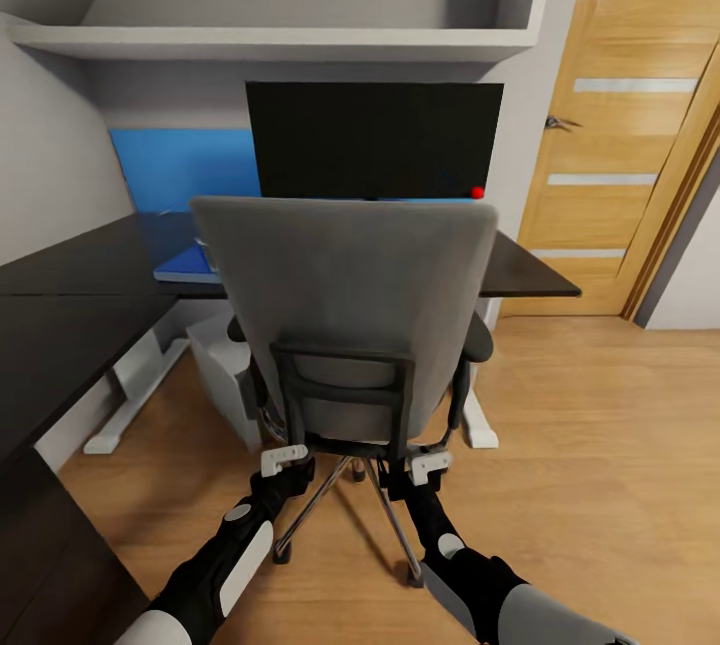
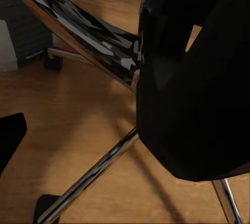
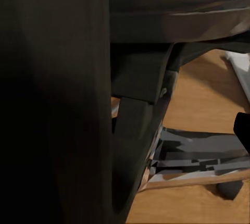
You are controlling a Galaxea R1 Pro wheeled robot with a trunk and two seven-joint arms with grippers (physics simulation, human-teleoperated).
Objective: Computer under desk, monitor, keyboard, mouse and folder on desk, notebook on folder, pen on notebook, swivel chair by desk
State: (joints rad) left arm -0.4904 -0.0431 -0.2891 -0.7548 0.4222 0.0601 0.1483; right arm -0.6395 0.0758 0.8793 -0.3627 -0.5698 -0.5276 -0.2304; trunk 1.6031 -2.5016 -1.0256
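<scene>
The grey swivel chair (image 1: pixel 345 295) stands with its back to me, pushed up against the black desk (image 1: pixel 70 275). The monitor (image 1: pixel 372 138) stands on the desk behind it. A blue folder (image 1: pixel 182 266) lies on the desk left of the chair, and the light grey computer (image 1: pixel 222 365) sits under the desk. My left gripper (image 1: pixel 285 458) and right gripper (image 1: pixel 429 465) are at the bottom of the chair's black back frame. Each wrist view shows one finger (image 2: pixel 10 140) (image 3: pixel 242 130) far out at the edge, with the chrome base (image 2: pixel 88 174) beyond. Keyboard and mouse are hidden.
A wooden door (image 1: pixel 625 125) with frosted strips is at the right, with open plank floor (image 1: pixel 600 445) in front of it. The desk's side wing (image 1: pixel 50 365) runs along my left. A grey shelf (image 1: pixel 280 40) hangs above the monitor.
</scene>
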